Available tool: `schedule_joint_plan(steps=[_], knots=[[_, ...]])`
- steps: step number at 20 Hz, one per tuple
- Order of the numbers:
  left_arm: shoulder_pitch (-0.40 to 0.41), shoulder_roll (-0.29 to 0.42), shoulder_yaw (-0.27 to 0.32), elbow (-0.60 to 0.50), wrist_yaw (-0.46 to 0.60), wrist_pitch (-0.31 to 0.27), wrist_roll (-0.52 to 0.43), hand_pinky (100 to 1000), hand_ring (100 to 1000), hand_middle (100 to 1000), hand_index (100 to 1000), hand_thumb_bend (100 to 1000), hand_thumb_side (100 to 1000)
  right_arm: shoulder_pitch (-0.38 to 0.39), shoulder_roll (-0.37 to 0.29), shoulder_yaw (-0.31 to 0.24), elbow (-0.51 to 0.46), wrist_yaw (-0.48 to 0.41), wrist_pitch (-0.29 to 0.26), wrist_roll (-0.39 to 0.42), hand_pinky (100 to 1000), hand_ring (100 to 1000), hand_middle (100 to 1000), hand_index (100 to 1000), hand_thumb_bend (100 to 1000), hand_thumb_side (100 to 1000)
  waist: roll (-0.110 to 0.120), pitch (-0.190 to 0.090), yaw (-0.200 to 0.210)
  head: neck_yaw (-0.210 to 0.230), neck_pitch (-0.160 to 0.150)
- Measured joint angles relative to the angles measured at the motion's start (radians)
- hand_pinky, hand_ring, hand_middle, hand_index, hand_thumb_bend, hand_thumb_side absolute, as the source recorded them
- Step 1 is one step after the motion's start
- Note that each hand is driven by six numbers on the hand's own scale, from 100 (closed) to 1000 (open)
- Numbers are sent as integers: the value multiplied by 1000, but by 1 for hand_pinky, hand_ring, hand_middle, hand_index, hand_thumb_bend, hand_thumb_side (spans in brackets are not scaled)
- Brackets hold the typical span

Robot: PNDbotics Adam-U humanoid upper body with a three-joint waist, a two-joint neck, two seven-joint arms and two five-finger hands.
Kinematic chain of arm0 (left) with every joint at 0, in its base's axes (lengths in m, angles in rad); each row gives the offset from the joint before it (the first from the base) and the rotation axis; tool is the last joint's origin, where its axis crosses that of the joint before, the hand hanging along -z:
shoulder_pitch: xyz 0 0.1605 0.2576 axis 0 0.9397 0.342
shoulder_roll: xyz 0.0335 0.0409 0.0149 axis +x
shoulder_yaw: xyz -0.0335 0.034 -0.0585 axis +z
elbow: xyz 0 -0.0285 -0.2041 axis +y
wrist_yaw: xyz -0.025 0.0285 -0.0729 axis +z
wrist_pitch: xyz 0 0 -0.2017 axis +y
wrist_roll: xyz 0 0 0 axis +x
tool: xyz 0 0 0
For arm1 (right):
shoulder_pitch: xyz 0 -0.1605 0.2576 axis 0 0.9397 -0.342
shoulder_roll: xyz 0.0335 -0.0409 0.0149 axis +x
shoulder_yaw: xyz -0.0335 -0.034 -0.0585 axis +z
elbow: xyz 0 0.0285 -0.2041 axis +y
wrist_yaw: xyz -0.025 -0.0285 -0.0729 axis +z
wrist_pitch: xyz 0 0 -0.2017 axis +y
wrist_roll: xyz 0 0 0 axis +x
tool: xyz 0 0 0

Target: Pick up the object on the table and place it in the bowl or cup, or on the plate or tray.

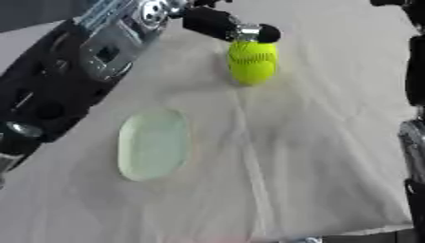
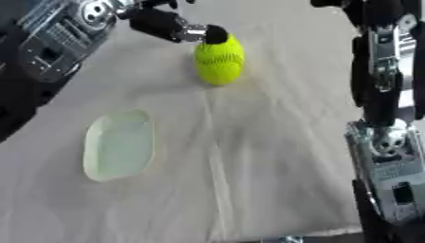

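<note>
A yellow-green ball (image 1: 252, 61) with dark stitching sits at the far middle of the cloth-covered table. My left arm comes in from the upper left. The black tip of my left hand (image 1: 249, 31) touches the top of the ball, and part of the hand is cut off by the top edge. The ball rests on the cloth. A pale green, translucent oval plate (image 1: 152, 144) lies on the cloth to the near left of the ball, with nothing on it. Of my right hand (image 2: 330, 3), only a dark bit shows at the top edge.
My right arm (image 2: 382, 95) runs along the right side of the table from the near corner to the far edge. The white cloth (image 1: 291, 156) is creased down the middle. The table's near edge shows at the bottom right.
</note>
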Motion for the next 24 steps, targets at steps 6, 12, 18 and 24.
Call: schedule_joint_plan(steps=[6, 12, 18, 24], knots=[[2, -8, 0, 12, -29, -15, -22, 710, 837, 1000, 1000, 823, 965, -3, 0, 0, 0, 0, 0, 0, 661, 963, 935, 1000, 100, 907, 2, 1, -4, -7, 8], [3, -17, 4, 36, -45, -15, -20, 742, 860, 1000, 1000, 819, 999, -4, 3, 0, -1, 0, 0, 0, 661, 962, 934, 1000, 100, 907, 9, 2, -12, -21, 8], [-17, -39, 6, 82, -65, -18, -26, 755, 870, 1000, 1000, 833, 996, -21, 8, 3, -4, 0, -1, 3, 662, 961, 934, 1000, 100, 905, 21, 8, -28, -27, 8], [-36, -70, 5, 111, -89, -33, -38, 757, 870, 1000, 1000, 829, 992, -26, 8, 6, -6, -1, -1, 3, 662, 961, 934, 1000, 100, 902, 29, 11, -35, -27, 8]])
